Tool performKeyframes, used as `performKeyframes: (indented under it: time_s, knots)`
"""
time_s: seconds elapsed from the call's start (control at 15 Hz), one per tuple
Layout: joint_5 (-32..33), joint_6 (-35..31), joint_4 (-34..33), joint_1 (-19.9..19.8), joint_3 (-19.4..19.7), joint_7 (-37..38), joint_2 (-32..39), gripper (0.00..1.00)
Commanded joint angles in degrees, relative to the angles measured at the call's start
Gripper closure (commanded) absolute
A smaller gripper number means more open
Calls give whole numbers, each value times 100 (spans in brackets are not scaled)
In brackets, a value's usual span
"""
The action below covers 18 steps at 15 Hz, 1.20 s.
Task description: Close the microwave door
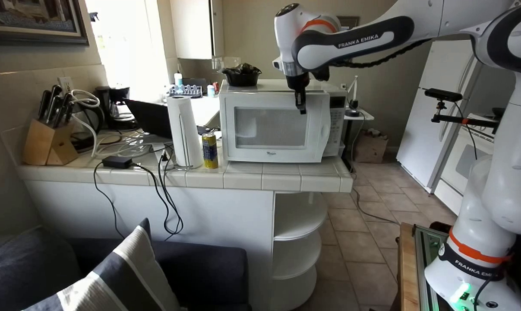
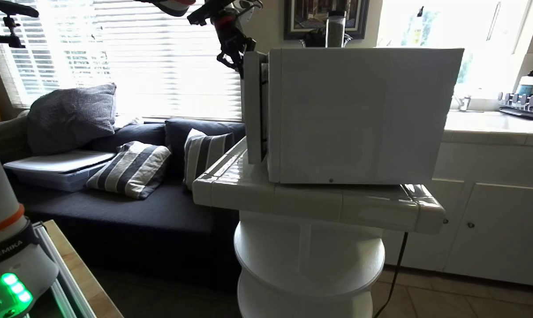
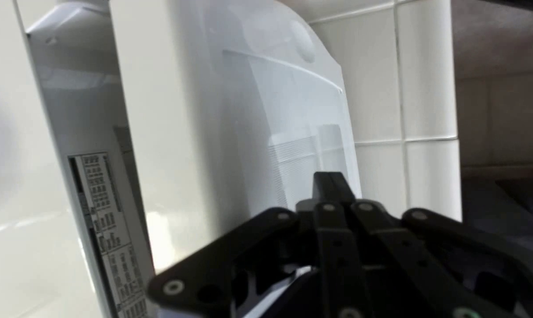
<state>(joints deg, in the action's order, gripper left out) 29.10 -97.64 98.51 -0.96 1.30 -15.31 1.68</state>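
Microwave door (image 1: 275,127): on the front of the white microwave (image 2: 363,115), upright and ajar; a narrow gap (image 2: 264,110) shows behind it in an exterior view and in the wrist view.
Free edge (image 1: 325,129): beside the control panel (image 1: 338,116), standing off from it.
Handling: likely fairly light and stiff, turning freely on its hinge; the glossy face should be slippery, the window (image 1: 269,128) best spared hard knocks. The latch will probably ask for a firmer final press.
Where to take hold: no grasp seems needed; push flat on the frame near the free edge, at mid-height, well apart from the hinge side.
Claw (image 1: 302,111): fingers (image 3: 323,185) together, no space between them, gripping nothing; it points down in front of the door's upper part. Whether it touches the door, I cannot tell.
Surface (image 1: 286,177): white tiles beneath the microwave, which might slide if shoved hard.
On top: a dark bowl (image 1: 242,77), which could rattle.
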Motion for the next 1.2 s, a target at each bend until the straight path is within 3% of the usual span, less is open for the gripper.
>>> performKeyframes:
  time_s: [0.0,0.27,0.53,0.87,1.0,1.13]
  knots:
    - [506,-977,682,-90,89,537,-239,100]
    - [1252,-2075,1208,-205,202,663,-406,100]
    - [1817,-2608,1659,-246,226,634,-646,100]
    - [-360,-2223,1569,-97,290,-876,-1021,100]
    - [-1194,-1738,1345,-30,279,-1368,-1180,100]
    - [-1828,-779,922,27,277,-1588,-1236,100]
